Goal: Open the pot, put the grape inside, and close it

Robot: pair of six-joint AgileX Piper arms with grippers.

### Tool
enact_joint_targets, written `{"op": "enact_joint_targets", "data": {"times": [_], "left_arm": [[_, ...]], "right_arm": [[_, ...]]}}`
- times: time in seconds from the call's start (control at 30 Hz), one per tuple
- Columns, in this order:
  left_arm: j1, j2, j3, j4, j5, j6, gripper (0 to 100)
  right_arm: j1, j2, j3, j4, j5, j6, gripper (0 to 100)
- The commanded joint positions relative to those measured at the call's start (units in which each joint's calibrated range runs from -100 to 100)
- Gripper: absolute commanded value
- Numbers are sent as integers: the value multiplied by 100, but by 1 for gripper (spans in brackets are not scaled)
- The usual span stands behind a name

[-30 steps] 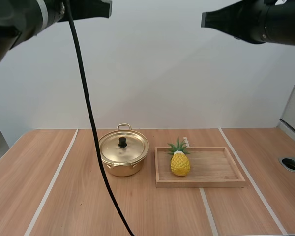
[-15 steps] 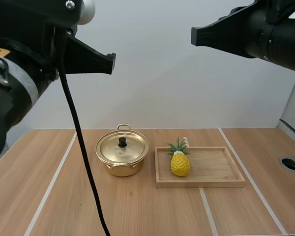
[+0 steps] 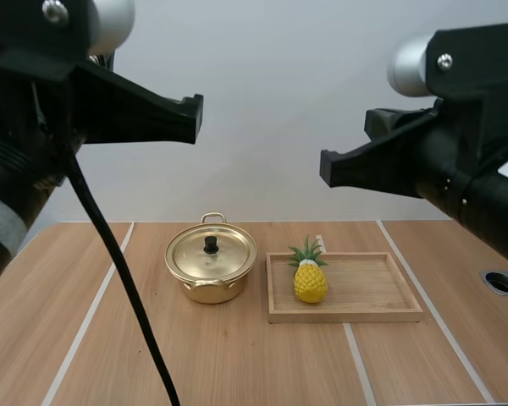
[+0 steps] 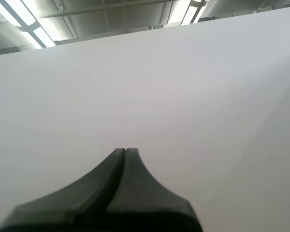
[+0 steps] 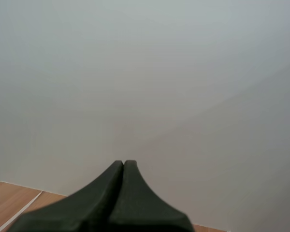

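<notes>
In the high view the left gripper (image 3: 195, 118) is in the upper left of the frame, high above the table (image 3: 237, 364). Its tip points toward the middle of the frame. The right gripper (image 3: 326, 167) is at the right of the frame, a little lower, and its tip points to the left. Both hang in the air, well apart from each other and from everything on the table.

In the left wrist view the two fingers (image 4: 108, 183) are pressed together into one dark wedge with nothing between them, in front of a plain white wall. In the right wrist view the fingers (image 5: 104, 193) are pressed together in the same way and hold nothing. A small part of the wooden table shows beyond them.

The pot (image 3: 205, 292) is golden and stands on the table near the middle of the frame, a little to the left. Its lid (image 3: 233, 254) is on, and the black knob (image 3: 211, 244) on the lid points up. A wooden tray (image 3: 372, 288) lies just to the right of the pot, very near it; I cannot tell whether they touch. On the left end of the tray a fruit stands upright: it is a yellow pineapple (image 3: 310, 283) with green leaves. Pale stripes run over the table toward its far edge. At the right edge of the frame there is a round hole (image 3: 502, 282) in the table top.
</notes>
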Motion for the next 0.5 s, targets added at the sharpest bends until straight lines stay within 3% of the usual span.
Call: {"op": "enact_joint_targets", "data": {"times": [0.0, 0.47], "left_arm": [[-12, -176, 221, -99, 36, -81, 0], [-19, -936, 1590, 121, 395, -109, 0]], "right_arm": [[-19, -438, 146, 20, 187, -52, 0], [-19, -732, 157, 20, 718, -33, 0]]}}
